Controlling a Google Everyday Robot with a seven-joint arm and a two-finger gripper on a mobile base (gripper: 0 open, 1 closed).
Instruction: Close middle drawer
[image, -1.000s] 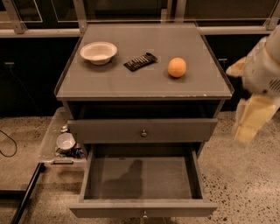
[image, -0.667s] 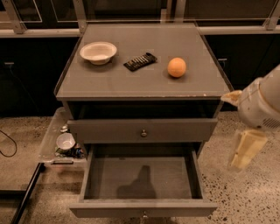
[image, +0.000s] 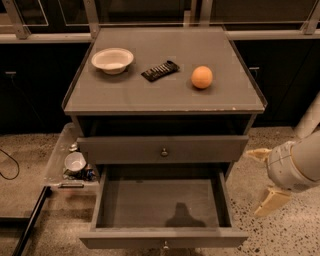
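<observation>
The middle drawer (image: 120, 240) is seen pulled far out of the front of the cabinet (image: 165, 102). Its low front panel, with a small round knob (image: 165, 245), lies at the near edge of the view. Its grey bottom board is exposed, marked by one dark shadow. Open speckled floor (image: 285, 237) is seen to the right of the cabinet and beside the drawer's right side wall.

The gripper (image: 252, 184) is held over that floor, just right of the cabinet and level with the drawer's right side. Its cream fingers (image: 272, 201) are spread apart and nothing is held; the drawer is not touched.

Directly above, a second drawer (image: 125, 150) with its own knob (image: 164, 152) is left slightly out of the cabinet.

On the cabinet's top, a white bowl (image: 112, 60) is set at the left, a black flat object (image: 160, 70) at the middle and an orange (image: 202, 77) at the right, all apart and clear of the edges. The pale marks on the black object cannot be read.

Against the cabinet's left side, a clear tray (image: 56, 155) holding a cup (image: 75, 161) is set on the floor.
</observation>
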